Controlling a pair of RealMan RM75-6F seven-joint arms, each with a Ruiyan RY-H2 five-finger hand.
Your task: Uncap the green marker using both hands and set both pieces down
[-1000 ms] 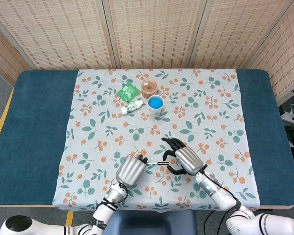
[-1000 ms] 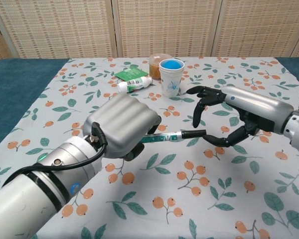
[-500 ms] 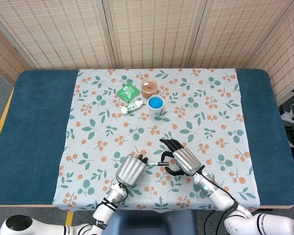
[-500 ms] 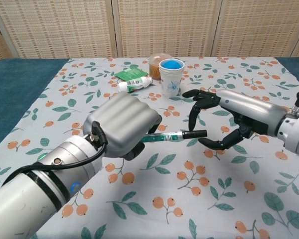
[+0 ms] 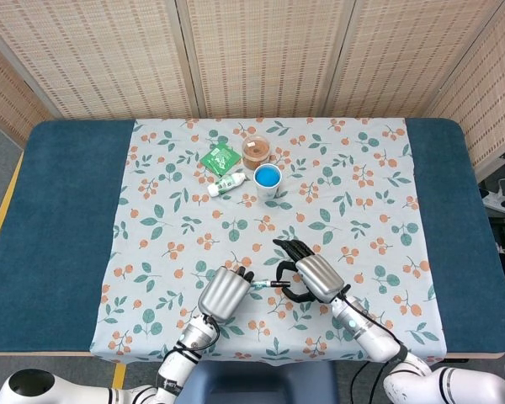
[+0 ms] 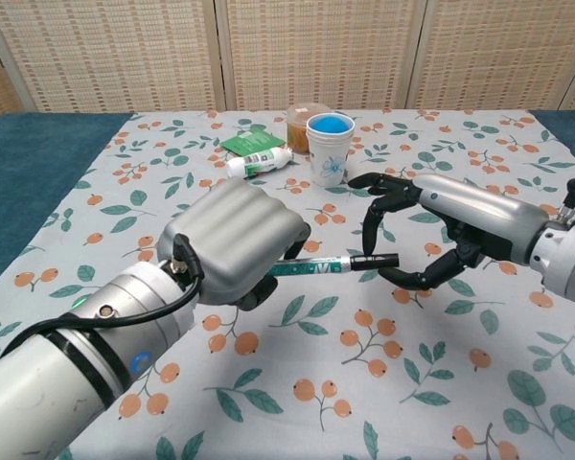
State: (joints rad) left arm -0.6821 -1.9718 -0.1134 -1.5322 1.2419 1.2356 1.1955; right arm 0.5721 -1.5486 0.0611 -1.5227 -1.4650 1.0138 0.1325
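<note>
My left hand grips the green marker in a closed fist, low over the front of the table. The marker sticks out level to the right, and its black cap is still on. At that end is my right hand, with its fingers curved over the cap and its thumb underneath. No gap shows between them and the cap, so the right hand pinches it.
At the back middle stand a white cup with a blue lid and a brown tub. A green packet and a small white bottle lie to their left. The floral cloth covers the blue table.
My right hand has moved only slightly left, and its fingers and thumb still surround the cap. The left hand and the marker have stayed in place.
</note>
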